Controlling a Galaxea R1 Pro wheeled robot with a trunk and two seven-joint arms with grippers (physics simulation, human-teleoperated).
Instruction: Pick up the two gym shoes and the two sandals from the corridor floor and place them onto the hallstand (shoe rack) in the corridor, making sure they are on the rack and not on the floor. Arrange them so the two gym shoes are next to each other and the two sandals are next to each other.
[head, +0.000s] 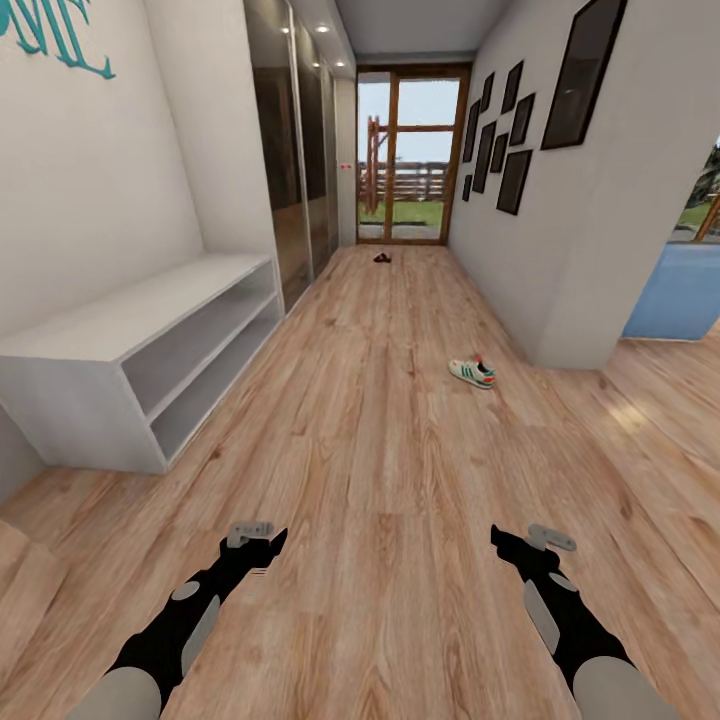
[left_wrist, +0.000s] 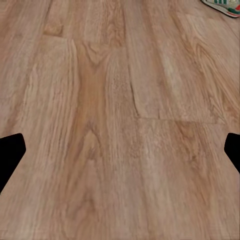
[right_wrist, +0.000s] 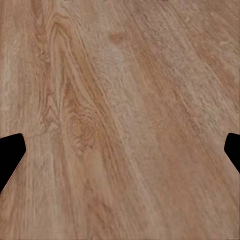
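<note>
The two gym shoes, cream-white with green stripes and red-orange heels, lie side by side on the corridor floor ahead and to the right, near the right wall's corner. One shoe's edge also shows in the left wrist view. The two sandals are a small dark spot far down the corridor, near the glass door. My left gripper and right gripper hang low over bare planks, both open and empty. The hallstand is the low white shelf unit along the left wall.
A plain low white shelf unit with two open levels stands along the left wall, with dark mirrored wardrobe doors beyond it. Framed pictures hang on the right wall. An opening leads off to the right.
</note>
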